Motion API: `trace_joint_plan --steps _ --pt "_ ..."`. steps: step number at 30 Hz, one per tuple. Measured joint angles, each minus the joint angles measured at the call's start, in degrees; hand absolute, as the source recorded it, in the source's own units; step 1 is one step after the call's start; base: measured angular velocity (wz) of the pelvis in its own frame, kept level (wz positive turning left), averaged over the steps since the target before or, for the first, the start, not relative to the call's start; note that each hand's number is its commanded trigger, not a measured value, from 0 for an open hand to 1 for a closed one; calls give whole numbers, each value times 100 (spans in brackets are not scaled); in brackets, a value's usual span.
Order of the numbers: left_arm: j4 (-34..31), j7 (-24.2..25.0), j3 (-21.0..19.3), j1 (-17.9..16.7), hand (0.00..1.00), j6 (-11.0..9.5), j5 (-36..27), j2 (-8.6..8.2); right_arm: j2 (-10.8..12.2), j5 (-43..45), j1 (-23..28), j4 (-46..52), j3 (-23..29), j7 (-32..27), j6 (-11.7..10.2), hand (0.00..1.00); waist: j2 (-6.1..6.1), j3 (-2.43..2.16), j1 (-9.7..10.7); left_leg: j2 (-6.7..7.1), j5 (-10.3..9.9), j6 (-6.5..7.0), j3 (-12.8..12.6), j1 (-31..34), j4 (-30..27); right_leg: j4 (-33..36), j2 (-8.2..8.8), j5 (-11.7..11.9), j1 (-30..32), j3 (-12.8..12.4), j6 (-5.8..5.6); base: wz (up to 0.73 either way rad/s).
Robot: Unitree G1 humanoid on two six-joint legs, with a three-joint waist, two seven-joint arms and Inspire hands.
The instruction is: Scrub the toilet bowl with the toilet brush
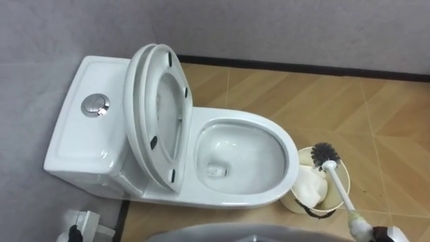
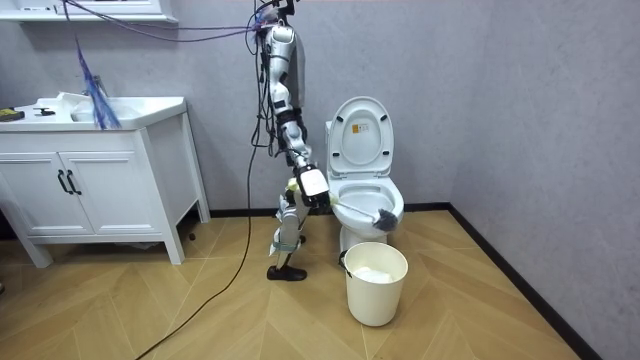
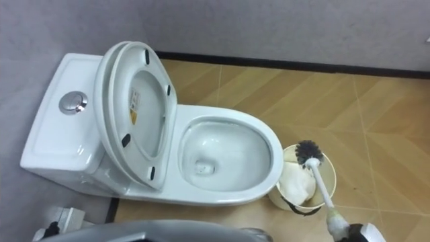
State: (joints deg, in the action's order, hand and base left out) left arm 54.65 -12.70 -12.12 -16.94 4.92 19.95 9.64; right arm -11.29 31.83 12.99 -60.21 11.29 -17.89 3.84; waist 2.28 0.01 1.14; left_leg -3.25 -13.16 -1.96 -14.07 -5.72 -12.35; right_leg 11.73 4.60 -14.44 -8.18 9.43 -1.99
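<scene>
The white toilet [image 1: 242,195] stands against the grey wall with its seat and lid [image 1: 158,111] raised and the bowl [image 1: 238,158] open. My right hand [image 1: 386,234] is at the lower right edge, shut on the white handle of the toilet brush [image 1: 339,188]. The brush slants up and away from the hand. Its dark bristle head [image 1: 324,153] hangs over the bin [image 1: 341,176], just right of the bowl's front rim. In the room view the right hand [image 2: 312,187] holds the brush [image 2: 365,212] out beside the bowl. My left hand [image 1: 84,224] is low at the lower left edge.
The cream bin holds a white liner or paper [image 1: 310,188] and stands on the wooden floor [image 1: 390,114] right by the toilet's front. The cistern with its flush button [image 1: 95,105] is at the left. A white cabinet with a sink [image 2: 95,170] stands at the room view's left.
</scene>
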Motion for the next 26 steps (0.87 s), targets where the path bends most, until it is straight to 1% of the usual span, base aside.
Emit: trace_joint_plan --steps 4,5,6,8,9,11,12,13,15,18,22,26 --pt "1 47 2 -17 0 12 104 -2 31 -163 -50 0 -148 47 -1 0 -14 4 -25 0 0 0 8 0 -1 -3 1 1 -1 1 0 0" --pt "0 60 3 -16 0 40 115 -14 57 -374 -52 -36 -152 52 4 0 -40 -4 -13 0 0 0 9 1 9 -3 1 1 -2 4 -1 0" --pt "0 67 8 -20 0 98 122 -32 80 -581 -58 -95 -164 56 3 0 -46 2 2 0 0 0 13 -1 19 -2 1 2 -7 10 -3 0" --pt "1 67 21 -35 0 144 120 -61 112 -979 -79 -210 -171 61 12 0 -75 3 2 2 0 0 16 -6 32 -1 0 2 -24 18 -3 0" --pt "1 66 21 -38 0 150 120 -92 135 -1198 -79 -249 -183 87 67 0 -100 3 4 3 0 -1 24 -16 45 -2 -1 2 -27 20 -3 0" --pt "37 67 20 -51 0 165 122 -140 158 -1428 -51 -295 -182 190 127 0 -108 -4 11 4 1 -2 25 -54 65 -6 -1 2 -40 21 -3 0" --pt "83 82 16 -33 0 189 132 -162 172 -1531 -52 -419 -181 236 124 0 -128 9 19 4 0 -2 26 -90 68 -15 -1 2 -82 33 -3 0" --pt "112 93 11 -28 0 201 171 -172 180 -1583 -56 -490 -181 254 125 0 -131 6 23 4 0 -2 28 -100 68 -18 -1 2 -98 40 -4 0" --pt "260 124 7 23 0 227 315 -206 230 -1801 -45 -767 -193 321 129 0 -154 21 26 2 0 -3 36 -96 66 -23 0 2 -102 100 -3 0" --pt "383 212 32 70 0 243 335 -242 281 -1932 -28 -920 -227 442 133 0 -159 22 34 3 0 -3 35 -103 67 -21 12 2 -114 181 -4 0" --pt "446 218 180 89 0 273 334 -248 287 -1886 4 -976 -278 578 141 0 -156 21 70 4 0 -3 27 -104 65 -18 14 2 -109 170 -4 0" --pt "468 294 291 97 0 344 332 -249 291 -1818 -56 -1067 -359 701 244 0 -139 15 128 6 0 -3 29 -119 63 -19 17 1 -109 151 -5 0"
